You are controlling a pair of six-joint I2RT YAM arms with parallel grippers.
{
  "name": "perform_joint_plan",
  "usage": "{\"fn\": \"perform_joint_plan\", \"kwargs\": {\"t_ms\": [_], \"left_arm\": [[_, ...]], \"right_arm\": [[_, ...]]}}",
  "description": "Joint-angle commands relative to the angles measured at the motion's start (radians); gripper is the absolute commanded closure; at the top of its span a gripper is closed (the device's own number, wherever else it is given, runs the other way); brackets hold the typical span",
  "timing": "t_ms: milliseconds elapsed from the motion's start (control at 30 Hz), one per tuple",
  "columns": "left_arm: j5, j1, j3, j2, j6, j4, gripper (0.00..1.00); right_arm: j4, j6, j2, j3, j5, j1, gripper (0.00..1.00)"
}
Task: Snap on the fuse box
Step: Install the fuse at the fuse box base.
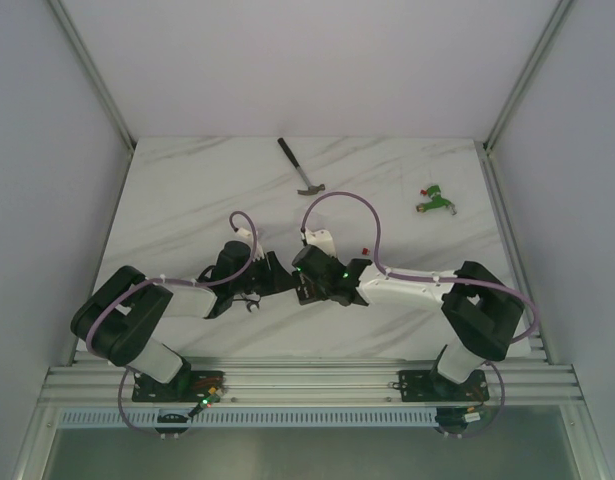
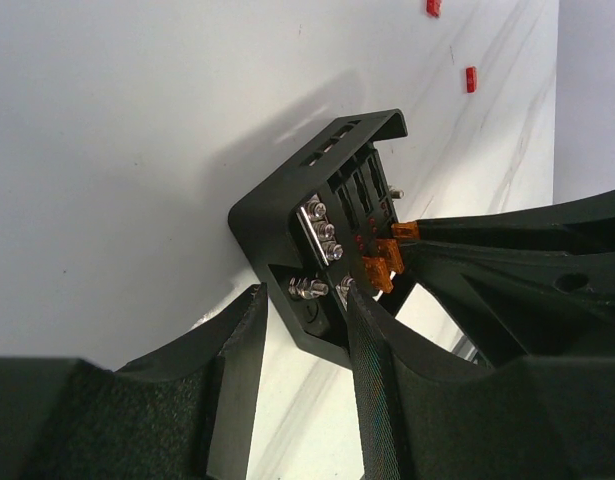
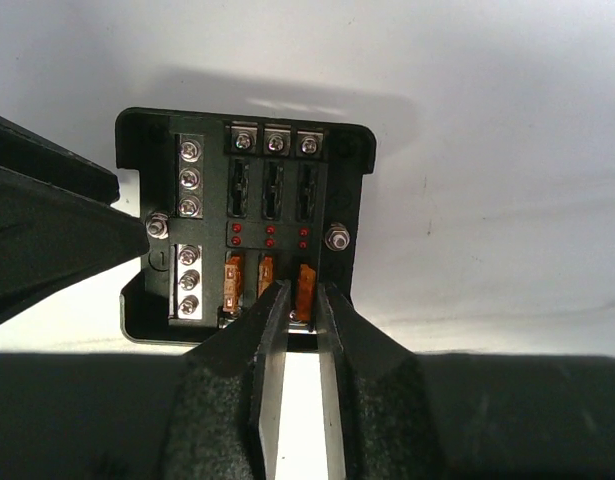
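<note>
no readable text on the fuse box [image 3: 247, 225].

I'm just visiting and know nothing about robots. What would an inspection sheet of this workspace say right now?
Surface: white marbled table.
Job's things: fuse box, top uncovered, orange fuses in one row.
Clutter: hammer, green-and-red connector, loose red fuses.
Hands: left hand is part open at the box's corner; right hand straddles one orange fuse, grip unclear.
Cables: purple cables loop over both arms.
Surroundings: white walls, metal rail in front.
</note>
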Motion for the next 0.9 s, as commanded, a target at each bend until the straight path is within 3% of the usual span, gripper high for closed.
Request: {"fn": "perform_joint_plan", "kwargs": {"t_ms": [0, 333, 867], "left_arm": [[0.011, -0.005, 0.021, 0.010, -0.001, 0.017, 0.53], [0.012, -0.005, 0.021, 0.008, 0.000, 0.016, 0.54], [0.014, -0.005, 0.023, 0.010, -0.002, 0.016, 0.54]], "right_arm": [[0.000, 0.018, -0.021, -0.003, -0.006, 0.004, 0.74], [-0.032, 0.022, -0.068, 0.020, -0.016, -0.002, 0.68], [-0.062, 0.049, -0.045, 0.051, -0.077, -0.037, 0.77]]}}
